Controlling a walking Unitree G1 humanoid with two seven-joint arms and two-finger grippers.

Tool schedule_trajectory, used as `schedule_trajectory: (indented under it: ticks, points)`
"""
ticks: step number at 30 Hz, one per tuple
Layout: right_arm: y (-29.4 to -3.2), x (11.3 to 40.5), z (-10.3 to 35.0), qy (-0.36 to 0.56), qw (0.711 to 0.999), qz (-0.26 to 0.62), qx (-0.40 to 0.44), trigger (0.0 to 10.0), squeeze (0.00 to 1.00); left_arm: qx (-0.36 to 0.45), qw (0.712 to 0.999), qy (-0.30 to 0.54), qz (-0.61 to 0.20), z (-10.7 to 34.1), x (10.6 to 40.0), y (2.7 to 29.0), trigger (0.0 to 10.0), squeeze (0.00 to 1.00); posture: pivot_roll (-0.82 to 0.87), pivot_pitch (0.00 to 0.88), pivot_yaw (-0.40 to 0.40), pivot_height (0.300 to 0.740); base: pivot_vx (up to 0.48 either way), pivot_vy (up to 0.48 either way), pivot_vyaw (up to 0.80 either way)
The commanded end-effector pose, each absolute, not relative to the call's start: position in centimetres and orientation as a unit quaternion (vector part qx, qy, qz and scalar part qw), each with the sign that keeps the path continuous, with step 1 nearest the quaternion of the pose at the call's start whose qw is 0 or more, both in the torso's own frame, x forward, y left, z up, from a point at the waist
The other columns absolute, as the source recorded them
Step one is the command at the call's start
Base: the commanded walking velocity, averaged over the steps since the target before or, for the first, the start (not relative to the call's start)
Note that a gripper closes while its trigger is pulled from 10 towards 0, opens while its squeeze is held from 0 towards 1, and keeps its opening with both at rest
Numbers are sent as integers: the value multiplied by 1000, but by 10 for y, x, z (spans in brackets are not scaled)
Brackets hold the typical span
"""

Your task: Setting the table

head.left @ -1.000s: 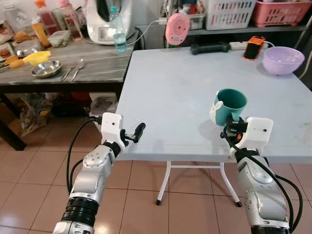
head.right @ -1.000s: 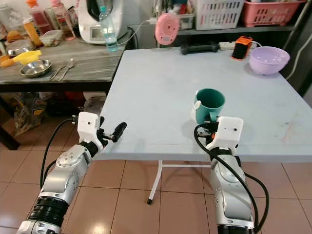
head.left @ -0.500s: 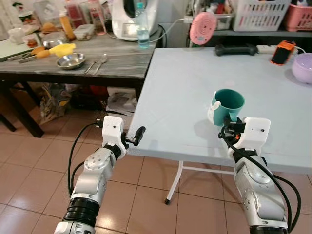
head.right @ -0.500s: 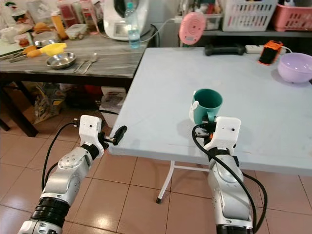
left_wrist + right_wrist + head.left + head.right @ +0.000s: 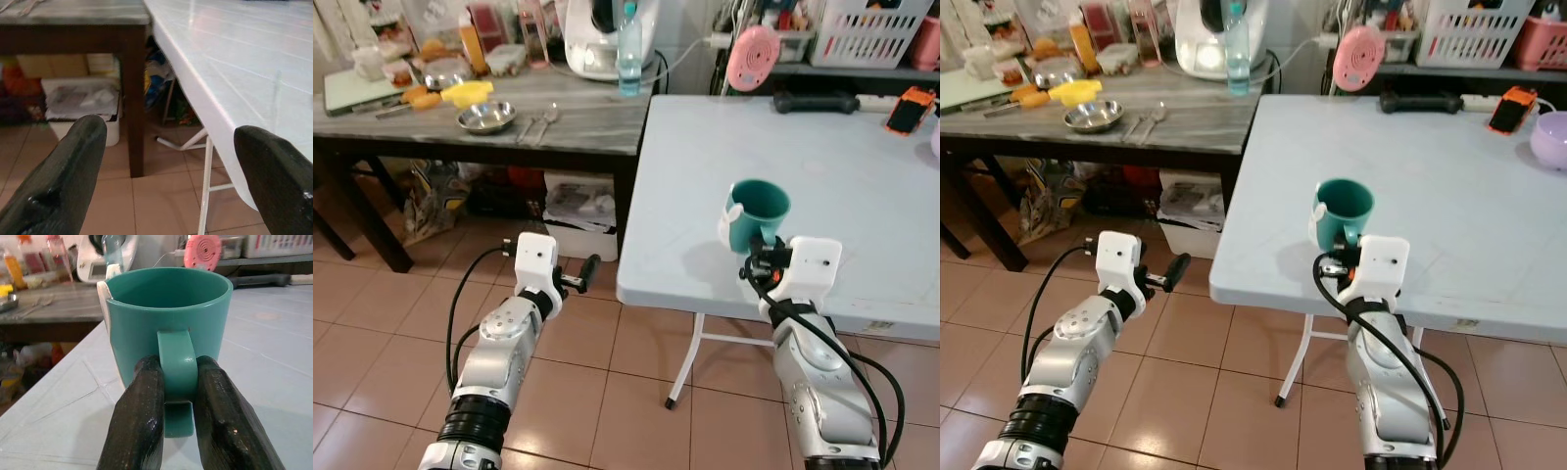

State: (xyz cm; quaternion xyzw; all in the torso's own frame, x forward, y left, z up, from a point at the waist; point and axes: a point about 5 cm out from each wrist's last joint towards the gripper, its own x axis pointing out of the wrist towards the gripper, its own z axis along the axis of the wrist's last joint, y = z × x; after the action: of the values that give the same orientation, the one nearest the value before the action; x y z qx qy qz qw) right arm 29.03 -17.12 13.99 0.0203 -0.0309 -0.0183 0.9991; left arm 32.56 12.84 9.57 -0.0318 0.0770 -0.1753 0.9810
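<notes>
A teal mug [image 5: 756,210] with a white patch on its side stands upright at the light blue table's [image 5: 862,186] front left corner. My right gripper [image 5: 178,401] is shut on the mug's handle [image 5: 176,363], one black finger [image 5: 139,421] on each side. I cannot tell whether the mug rests on the table or hangs just above it. My left gripper [image 5: 585,275] is open and holds nothing. It hangs over the tiled floor, left of the table's edge [image 5: 205,98].
A dark wooden table [image 5: 587,122] at the left carries a metal bowl [image 5: 486,117], spoons [image 5: 540,119], a water bottle [image 5: 628,39] and food items. At the blue table's back lie a black dumbbell [image 5: 813,101] and an orange phone [image 5: 910,110], and behind the table is a pink fan [image 5: 751,59].
The camera has moved left, so the whole scene has shifted right. The held mug is now nearer the table's left edge, and the left gripper has gone from the table's edge to over the floor.
</notes>
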Motion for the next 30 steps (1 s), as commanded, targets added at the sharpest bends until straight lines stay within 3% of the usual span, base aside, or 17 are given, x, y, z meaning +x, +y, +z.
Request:
schedule_trajectory:
  ticks: [1,30]
  points:
    - [-175,290,142,-38,999,-30,21,10000,0,-19,981,76,-180,96,326,129,10000,0,-100,0,81,740,0,480,0]
    - [-177,289,146,-56,998,-31,12,10000,0,-16,981,69,-178,95,328,127,10000,0,-98,0,82,740,0,480,0]
